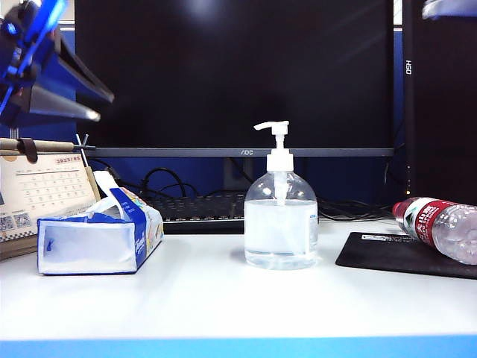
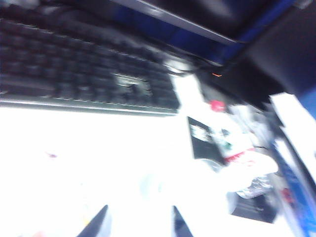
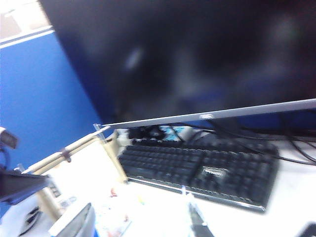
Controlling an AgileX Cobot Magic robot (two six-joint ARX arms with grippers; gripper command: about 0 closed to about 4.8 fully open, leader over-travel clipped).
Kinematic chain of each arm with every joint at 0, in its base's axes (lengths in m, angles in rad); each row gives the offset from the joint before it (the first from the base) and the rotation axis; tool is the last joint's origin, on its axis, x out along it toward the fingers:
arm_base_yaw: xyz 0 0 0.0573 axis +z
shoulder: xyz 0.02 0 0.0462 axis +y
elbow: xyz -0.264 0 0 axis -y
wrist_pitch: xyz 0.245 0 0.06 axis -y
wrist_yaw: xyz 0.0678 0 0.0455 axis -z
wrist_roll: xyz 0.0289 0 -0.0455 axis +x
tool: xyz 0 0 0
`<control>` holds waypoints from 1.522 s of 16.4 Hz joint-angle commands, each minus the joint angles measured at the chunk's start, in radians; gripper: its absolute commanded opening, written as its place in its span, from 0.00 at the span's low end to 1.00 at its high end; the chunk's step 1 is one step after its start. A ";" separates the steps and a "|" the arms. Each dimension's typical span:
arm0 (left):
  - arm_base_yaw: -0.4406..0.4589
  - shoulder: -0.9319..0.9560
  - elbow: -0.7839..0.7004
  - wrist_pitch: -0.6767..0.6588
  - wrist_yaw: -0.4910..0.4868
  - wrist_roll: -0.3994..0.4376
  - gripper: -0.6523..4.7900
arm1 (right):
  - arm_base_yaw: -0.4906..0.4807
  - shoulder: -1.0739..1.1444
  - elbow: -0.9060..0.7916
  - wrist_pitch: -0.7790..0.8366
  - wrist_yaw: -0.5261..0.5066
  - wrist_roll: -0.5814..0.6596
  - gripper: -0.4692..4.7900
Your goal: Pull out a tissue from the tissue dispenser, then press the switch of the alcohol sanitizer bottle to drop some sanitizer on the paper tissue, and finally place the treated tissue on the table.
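The blue and white tissue dispenser (image 1: 97, 240) lies at the left of the table (image 1: 223, 298), and a bit of white tissue (image 1: 106, 186) sticks up from its slit. In the middle stands the clear alcohol sanitizer bottle (image 1: 280, 224), topped by its white pump switch (image 1: 274, 128). My left gripper (image 1: 89, 104) hangs blurred high above the dispenser. In the left wrist view it (image 2: 139, 223) is open and empty over the glaring white table. My right gripper (image 3: 140, 222) is also open and empty, high over the table. Only a pale blur of that arm (image 1: 447, 7) shows in the exterior view.
A black keyboard (image 1: 201, 209) and a dark monitor (image 1: 238, 74) stand behind the bottle. A desk calendar (image 1: 41, 190) leans at the far left. At the right a red-labelled water bottle (image 1: 443, 224) lies on a black mouse pad (image 1: 387, 253).
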 commanded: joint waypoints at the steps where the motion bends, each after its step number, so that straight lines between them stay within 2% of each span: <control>1: -0.027 -0.002 0.004 -0.156 -0.141 0.032 0.42 | 0.000 0.015 0.011 0.118 -0.013 0.002 0.53; 3: -0.026 0.002 0.004 -0.175 -0.137 0.038 0.43 | 0.000 0.015 0.011 0.127 -0.014 0.002 0.53; 5: -0.027 0.002 0.004 -0.172 -0.140 0.037 0.52 | 0.002 0.015 0.011 0.129 -0.014 0.002 0.53; 9: -0.035 0.052 0.004 -0.145 -0.086 0.012 0.52 | 0.001 0.015 0.011 0.129 -0.014 0.002 0.53; 12: -0.070 0.096 0.004 -0.115 -0.084 0.002 0.52 | 0.001 0.015 0.011 0.128 -0.014 0.002 0.53; 17: -0.079 0.102 0.004 -0.116 -0.181 0.020 0.52 | 0.001 0.015 0.011 0.128 -0.026 0.002 0.53; 25: -0.079 0.203 0.004 -0.088 -0.180 0.026 0.52 | 0.001 0.015 0.011 0.129 -0.030 0.002 0.53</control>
